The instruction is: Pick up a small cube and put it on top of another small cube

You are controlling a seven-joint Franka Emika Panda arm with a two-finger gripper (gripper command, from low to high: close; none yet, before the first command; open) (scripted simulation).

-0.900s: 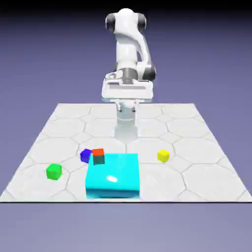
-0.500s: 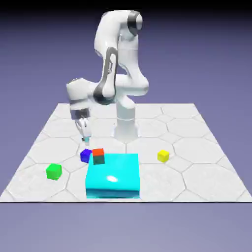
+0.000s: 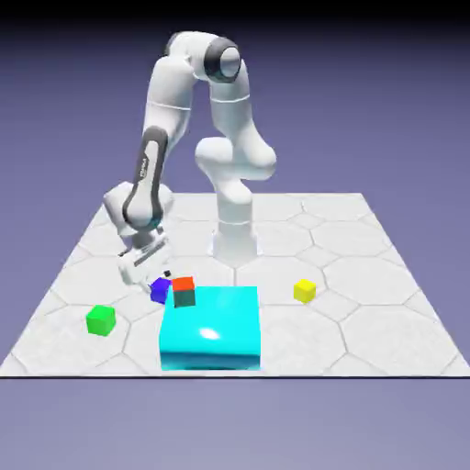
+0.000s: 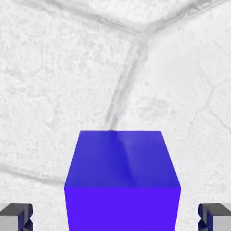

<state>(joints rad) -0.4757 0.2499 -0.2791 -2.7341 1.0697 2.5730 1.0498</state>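
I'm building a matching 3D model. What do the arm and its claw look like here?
The arm is glossy white with rounded, tube-like links and dark grey joint bands. The claw has a white boxy body; its two small fingertips are grey and blocky. No cables show, but there is small lettering on a dark grey strip along one link.

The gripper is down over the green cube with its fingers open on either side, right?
Not the green cube: the gripper is over the blue cube, as the hand view shows, with open fingers on either side.

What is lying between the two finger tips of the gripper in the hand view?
The blue cube lies between the gripper's finger tips, with bare gaps on both sides; the hand view shows this.
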